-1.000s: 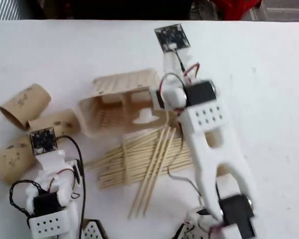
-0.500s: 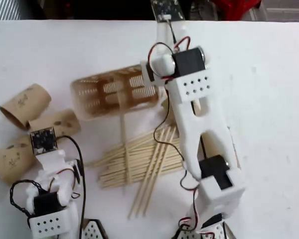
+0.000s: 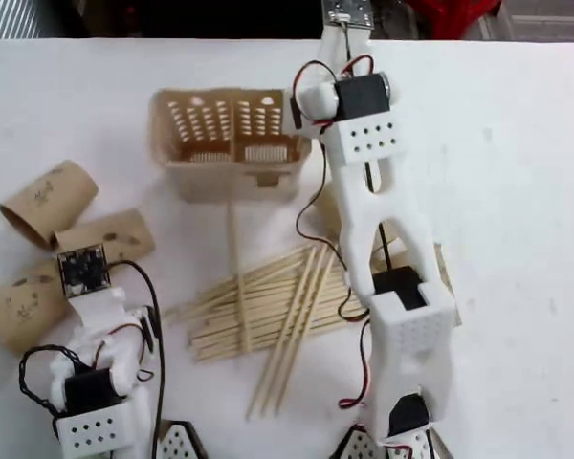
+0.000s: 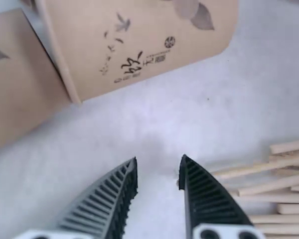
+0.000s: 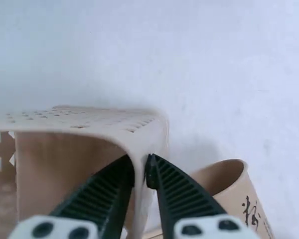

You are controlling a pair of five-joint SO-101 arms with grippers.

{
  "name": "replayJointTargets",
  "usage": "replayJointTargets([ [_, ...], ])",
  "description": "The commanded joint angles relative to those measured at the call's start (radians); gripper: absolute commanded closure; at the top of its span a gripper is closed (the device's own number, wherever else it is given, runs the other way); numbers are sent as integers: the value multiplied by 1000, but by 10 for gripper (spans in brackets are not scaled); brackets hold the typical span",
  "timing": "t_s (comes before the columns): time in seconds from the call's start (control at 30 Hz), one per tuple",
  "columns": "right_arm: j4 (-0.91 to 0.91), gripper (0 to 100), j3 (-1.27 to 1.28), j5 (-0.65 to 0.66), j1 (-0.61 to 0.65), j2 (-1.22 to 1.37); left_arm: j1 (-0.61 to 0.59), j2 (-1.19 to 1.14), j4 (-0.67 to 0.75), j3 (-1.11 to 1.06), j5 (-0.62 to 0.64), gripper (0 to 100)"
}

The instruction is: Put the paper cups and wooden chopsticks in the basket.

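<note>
A beige perforated basket (image 3: 228, 143) stands upright near the table's far side, its mouth facing up. My right gripper (image 5: 139, 167) is shut on the basket's corner wall (image 5: 144, 134), at the basket's right end in the high view. Several wooden chopsticks (image 3: 277, 296) lie in a loose pile in front of the basket. Three paper cups (image 3: 48, 199) (image 3: 105, 235) (image 3: 19, 308) lie on their sides at the left. My left gripper (image 4: 158, 164) hovers open just above the table, with a cup (image 4: 134, 45) ahead of it and chopstick ends (image 4: 279, 169) to one side.
Another paper cup (image 5: 226, 196) lies beside the basket in the right wrist view. The right arm (image 3: 383, 239) stretches over the chopstick pile's right end. One chopstick (image 3: 235, 258) points from the pile toward the basket. The table to the right of the right arm is bare white.
My right gripper has lifted the basket off its side, turned it upright and carried it toward the far edge. The left arm and the cups have stayed still.
</note>
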State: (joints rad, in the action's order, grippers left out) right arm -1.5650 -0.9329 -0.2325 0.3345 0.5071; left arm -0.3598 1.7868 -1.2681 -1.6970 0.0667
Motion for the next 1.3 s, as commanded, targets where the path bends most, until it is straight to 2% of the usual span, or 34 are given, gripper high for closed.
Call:
replayJointTargets([
  [0.0,22,984,-75,3,-2,-4,-10,7,-3,3,-8,845],
  [0.1,28,976,-97,3,-1,5,-10,7,-3,3,-8,845],
  [0.27,1,836,-100,46,1,8,-10,7,-3,3,-8,845],
  [0.33,-15,820,-107,92,1,4,-10,7,-3,3,-8,845],
  [0.63,-15,852,-100,181,-5,10,-10,7,-3,3,-8,845],
  [0.8,42,981,-75,183,-10,44,-10,7,-3,3,-8,845],
  [0.9,39,981,-68,183,-16,96,-10,7,-3,3,-8,845],
  [1.27,-156,983,-89,198,-45,114,-10,7,-3,3,-8,845],
])
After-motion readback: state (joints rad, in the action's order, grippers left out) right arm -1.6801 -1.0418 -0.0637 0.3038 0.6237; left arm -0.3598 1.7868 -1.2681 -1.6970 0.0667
